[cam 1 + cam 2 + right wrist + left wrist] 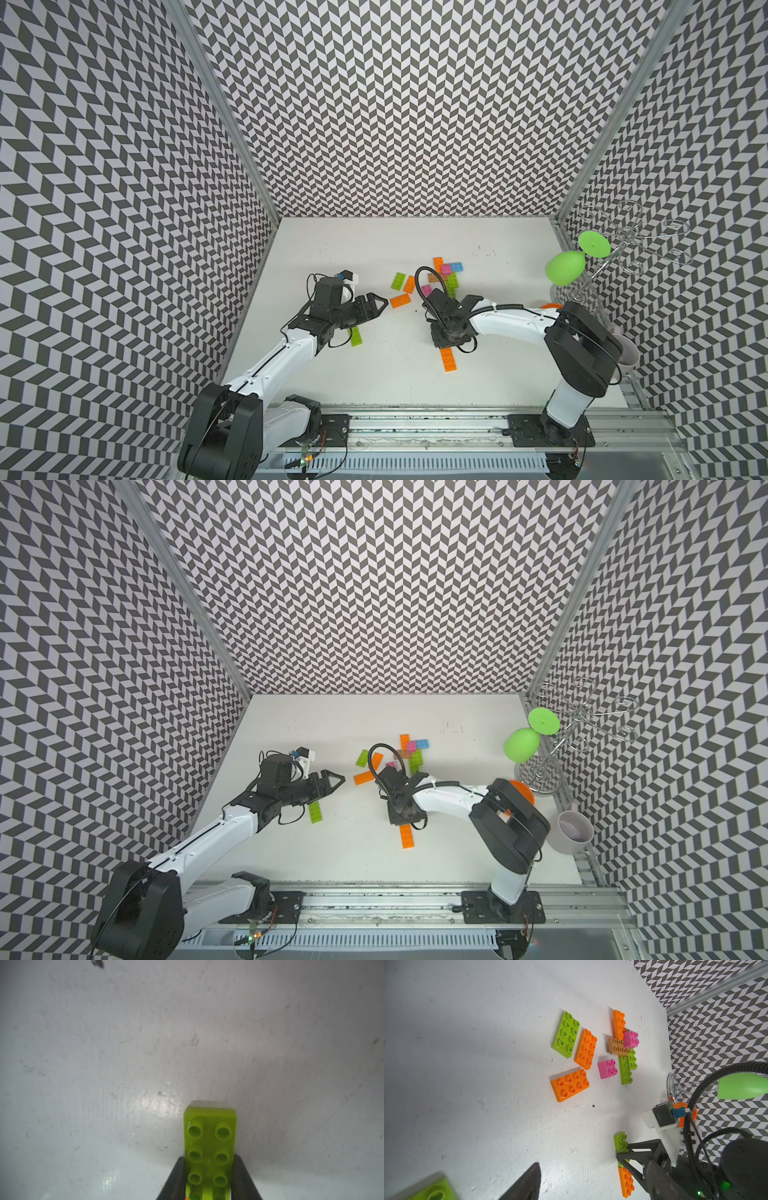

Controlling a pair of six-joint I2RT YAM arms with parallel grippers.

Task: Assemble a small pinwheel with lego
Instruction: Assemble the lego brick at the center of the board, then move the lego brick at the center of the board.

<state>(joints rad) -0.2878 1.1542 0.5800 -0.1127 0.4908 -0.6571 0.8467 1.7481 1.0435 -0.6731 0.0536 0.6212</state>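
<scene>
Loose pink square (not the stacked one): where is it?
Middle of the table, in a top view: the loose pink square lies between an orange brick to its left and a lime brick to its right, in front of the brown brick.

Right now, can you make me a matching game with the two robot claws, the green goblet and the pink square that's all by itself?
Things:
1. left gripper
2. right gripper
3. green goblet
4. loose pink square

Where or how:
A. up on the wire rack
B. shut on a lime green brick
C. lying on the table among the other bricks
D. open, holding nothing

Right pairs: 1-D, 2-B, 3-A, 4-C.
</scene>
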